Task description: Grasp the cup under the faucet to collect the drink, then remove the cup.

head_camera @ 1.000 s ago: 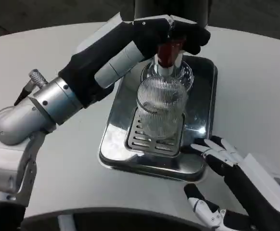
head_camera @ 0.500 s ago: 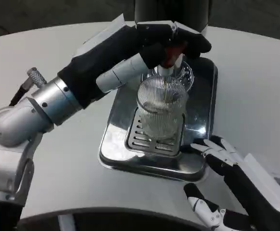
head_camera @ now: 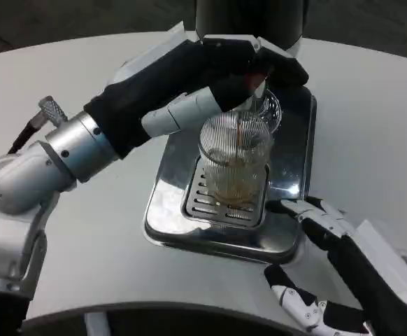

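A ribbed clear glass cup (head_camera: 235, 159) stands upright on the slotted grate of the steel drip tray (head_camera: 168, 213), under the faucet (head_camera: 256, 84). A thin brown stream runs into it and brown drink lies in its bottom. My left hand (head_camera: 235, 66) reaches over the cup and presses on the red faucet handle, hiding most of it. My right hand (head_camera: 315, 245) hovers at the tray's front right corner with fingers spread apart, holding nothing, a short way from the cup.
The dark dispenser body (head_camera: 249, 17) rises behind the tray. My left forearm (head_camera: 70, 150) crosses the table from the left. The round white table (head_camera: 371, 126) lies bare to the right and front left.
My left hand has pushed the faucet handle down and forward. Drink now flows into the cup, which was empty before. My right hand has shifted slightly.
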Controlling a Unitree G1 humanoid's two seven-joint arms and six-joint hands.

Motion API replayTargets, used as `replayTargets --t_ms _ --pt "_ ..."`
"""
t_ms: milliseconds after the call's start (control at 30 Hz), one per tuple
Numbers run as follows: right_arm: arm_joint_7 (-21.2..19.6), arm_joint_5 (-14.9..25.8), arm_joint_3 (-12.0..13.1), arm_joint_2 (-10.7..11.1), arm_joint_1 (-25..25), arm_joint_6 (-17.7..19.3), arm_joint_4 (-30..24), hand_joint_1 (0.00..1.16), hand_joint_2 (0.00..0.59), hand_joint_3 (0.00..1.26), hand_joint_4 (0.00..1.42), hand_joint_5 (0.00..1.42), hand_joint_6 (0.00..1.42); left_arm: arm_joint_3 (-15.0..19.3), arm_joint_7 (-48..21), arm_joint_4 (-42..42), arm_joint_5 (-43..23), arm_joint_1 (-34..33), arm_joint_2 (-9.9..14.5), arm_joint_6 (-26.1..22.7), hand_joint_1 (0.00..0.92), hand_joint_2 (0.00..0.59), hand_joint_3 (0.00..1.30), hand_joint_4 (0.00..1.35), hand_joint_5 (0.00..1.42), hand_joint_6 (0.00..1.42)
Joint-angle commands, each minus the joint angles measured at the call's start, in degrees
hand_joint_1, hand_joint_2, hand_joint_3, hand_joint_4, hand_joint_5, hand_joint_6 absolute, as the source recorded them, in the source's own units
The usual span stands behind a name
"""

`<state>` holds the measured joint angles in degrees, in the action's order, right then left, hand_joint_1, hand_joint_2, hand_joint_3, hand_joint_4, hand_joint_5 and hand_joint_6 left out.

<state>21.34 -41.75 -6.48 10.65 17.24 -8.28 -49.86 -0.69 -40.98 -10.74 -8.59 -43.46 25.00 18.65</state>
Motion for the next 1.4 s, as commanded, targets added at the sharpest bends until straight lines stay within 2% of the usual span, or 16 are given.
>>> replayTargets --t_ms 33,133,200,500,633,967,1400 --pt "-1.8 2.6 0.8 -2.3 0.1 -2.5 1.5 0.64 0.317 0.15 0.13 0.08 0.05 -1.1 -1.4 -0.3 1.1 1.1 0.9 0.6 0.0 0.04 0.48 0.36 0.35 0.21" --pt "-3.3 3.4 1.0 -2.6 -0.7 -2.5 3.0 0.73 0.271 0.15 0.14 0.13 0.13 -1.1 -1.2 -0.4 0.9 1.1 0.9 0.6 0.0 0.04 0.48 0.36 0.35 0.21" --pt "-4.9 4.4 1.2 -3.4 -1.3 -2.3 4.7 0.77 0.262 0.16 0.14 0.15 0.15 -1.1 -1.0 -0.4 1.0 1.2 0.9 0.5 0.0 0.04 0.48 0.36 0.35 0.21" --pt "-11.0 8.8 2.3 -5.5 -5.9 -2.2 10.6 0.84 0.211 0.17 0.16 0.21 0.26 -1.2 -0.3 -0.5 1.4 1.4 0.9 0.5 0.0 0.041 0.49 0.36 0.35 0.21" --pt "-14.1 11.1 2.0 -7.2 -7.7 -1.9 14.1 0.85 0.206 0.17 0.16 0.21 0.28 -1.1 -0.1 -0.9 1.4 1.3 0.9 0.7 0.0 0.041 0.49 0.36 0.35 0.21" --pt "-19.3 15.4 -0.1 -9.3 -13.8 -0.1 23.1 0.85 0.179 0.11 0.13 0.19 0.29 -1.3 -0.2 -2.2 1.7 1.3 1.0 1.4 0.0 0.041 0.49 0.36 0.35 0.21" --pt "-24.4 17.6 -1.6 -10.9 -20.7 1.4 30.9 0.85 0.178 0.1 0.13 0.18 0.28 -2.0 0.0 -3.7 2.5 0.4 1.2 2.8 0.0 0.044 0.48 0.36 0.35 0.21"
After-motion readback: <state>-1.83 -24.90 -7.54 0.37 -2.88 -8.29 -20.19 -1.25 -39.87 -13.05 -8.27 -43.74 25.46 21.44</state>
